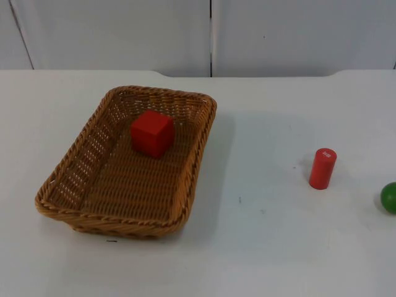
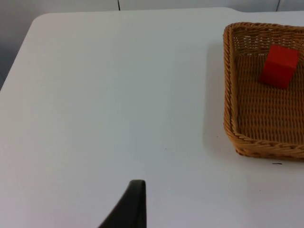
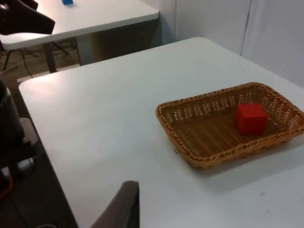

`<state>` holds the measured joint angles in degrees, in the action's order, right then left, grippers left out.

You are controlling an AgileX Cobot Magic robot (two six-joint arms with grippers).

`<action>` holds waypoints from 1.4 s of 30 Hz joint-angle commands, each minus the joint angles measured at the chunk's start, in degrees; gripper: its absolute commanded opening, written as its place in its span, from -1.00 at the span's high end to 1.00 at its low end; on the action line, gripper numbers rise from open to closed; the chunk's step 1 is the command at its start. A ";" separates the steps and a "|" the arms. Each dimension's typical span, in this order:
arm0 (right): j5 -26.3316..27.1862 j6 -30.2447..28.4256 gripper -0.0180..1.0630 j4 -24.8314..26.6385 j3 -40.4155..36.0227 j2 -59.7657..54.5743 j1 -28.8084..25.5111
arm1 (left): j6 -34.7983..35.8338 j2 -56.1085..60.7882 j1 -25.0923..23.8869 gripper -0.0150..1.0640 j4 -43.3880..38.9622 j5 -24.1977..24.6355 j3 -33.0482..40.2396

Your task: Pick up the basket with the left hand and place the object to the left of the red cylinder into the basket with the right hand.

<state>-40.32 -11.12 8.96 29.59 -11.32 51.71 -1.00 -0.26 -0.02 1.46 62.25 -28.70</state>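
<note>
Right now the wicker basket (image 1: 127,164) sits flat on the white table (image 1: 266,247), on the left half in the top view, nothing gripping it. Inside it, toward the far end, a red cube (image 1: 152,133) rests on the woven floor, a bit apart from the walls. The red cylinder (image 1: 322,168) stands upright well to the right of the basket, w/ a small white mark on its top face. A green ball (image 1: 389,198) lies near the cylinder, on its right side, cut off by the frame edge.

My left gripper (image 2: 130,206) hangs above bare table, well apart from the basket (image 2: 266,90) and the cube (image 2: 279,65); one black fingertip visible, so can't tell if it's open or closed. My right gripper (image 3: 123,204) hangs near the table edge, also well clear of the basket (image 3: 228,126) and cube (image 3: 251,118); same story, can't tell. Behind, a second table (image 3: 90,16) stands beyond the gap.
</note>
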 commanded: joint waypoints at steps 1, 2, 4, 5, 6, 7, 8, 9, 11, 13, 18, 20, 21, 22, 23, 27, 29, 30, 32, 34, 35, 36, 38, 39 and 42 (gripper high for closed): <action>-1.41 1.74 -0.88 -0.33 -0.04 2.58 0.10 | 0.42 0.26 -0.06 -0.98 0.54 -0.65 0.37; -1.71 2.32 -0.88 -0.72 -0.04 3.93 0.10 | 0.42 0.26 -0.06 -0.98 0.54 -0.65 0.37; -2.15 3.36 -0.88 -1.78 -0.04 5.26 0.10 | 0.42 0.26 -0.06 -0.98 0.54 -0.65 0.37; -2.99 5.35 -0.88 -3.28 0.06 6.30 0.10 | 0.42 0.26 -0.06 -0.98 0.54 -0.65 0.37; -4.21 7.98 -0.88 -5.37 0.18 7.34 0.10 | 0.42 0.26 -0.06 -0.98 0.54 -0.65 0.37; -5.38 10.33 -0.88 -7.46 0.19 8.27 0.10 | 0.42 0.26 -0.06 -0.98 0.54 -0.65 0.37; -6.45 11.84 -0.88 -8.96 0.19 9.03 0.10 | 0.42 0.26 -0.06 -0.98 0.54 -0.65 0.37; -7.68 12.90 -0.88 -9.35 0.19 9.80 0.10 | 0.42 0.26 -0.06 -0.98 0.68 -0.65 0.37; -8.69 13.64 -0.88 -9.96 0.19 10.55 0.10 | 0.42 0.26 -0.06 -0.98 0.68 -0.65 0.37; -10.19 14.18 -0.88 -10.27 0.19 11.32 0.10 | 0.42 0.26 -0.06 -0.98 0.68 -0.65 0.37; -11.32 14.30 -0.88 -10.19 0.19 11.32 0.10 | 0.27 0.26 -0.06 -0.98 0.67 -0.65 0.37; -11.31 13.93 -0.88 -9.95 0.19 11.32 0.10 | 0.27 0.26 -0.06 -0.98 0.67 -0.65 0.37; -11.34 13.96 -0.88 -9.77 0.19 11.32 0.10 | 0.27 0.26 -0.06 -0.98 0.67 -0.65 0.37; -11.34 13.96 -0.88 -9.77 0.19 11.32 0.10 | 0.27 0.26 -0.06 -0.98 0.67 -0.65 0.37; -11.76 13.21 -0.88 -8.96 0.28 11.32 0.10 | 0.27 0.26 -0.06 -0.98 0.67 -0.65 0.37; -18.93 9.18 -0.88 -7.35 2.36 11.32 0.10 | 0.27 0.26 -0.06 -0.98 0.67 -0.65 0.37; -20.69 9.08 -0.88 -7.45 2.87 11.32 0.10 | 0.27 0.26 -0.06 -0.98 0.67 -0.65 0.37; -20.69 9.08 -0.88 -7.45 2.87 11.32 0.10 | 0.27 0.26 -0.06 -0.98 0.67 -0.65 0.37; -21.11 9.08 -0.88 -7.56 2.52 11.32 0.10 | 0.27 0.26 -0.06 -0.98 0.67 -0.65 0.37; -21.52 9.08 -0.88 -7.76 1.96 11.32 0.10 | 0.27 0.26 -0.06 -0.98 0.67 -0.65 0.37; -21.52 9.18 -0.88 -7.76 1.18 11.32 0.10 | 0.27 0.26 -0.06 -0.98 0.67 -0.65 0.37; -21.27 9.19 -0.88 -7.37 0.38 11.32 0.10 | 0.27 0.26 -0.06 -0.98 0.67 -0.65 0.37; -21.57 10.11 -0.88 -7.79 -0.13 11.32 0.10 | 0.27 0.26 -0.06 -0.98 0.67 -0.65 0.37; -21.57 11.12 -0.88 -8.59 -0.13 11.32 0.10 | 0.27 0.26 -0.06 -0.98 0.67 -0.65 0.37; -21.57 12.15 -0.88 -9.50 -0.13 11.32 0.10 | 0.27 0.26 -0.06 -0.98 0.67 -0.65 0.37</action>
<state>-62.04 0.44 0.00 29.60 -0.22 51.71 -1.00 -0.26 -0.02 1.59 62.25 -28.70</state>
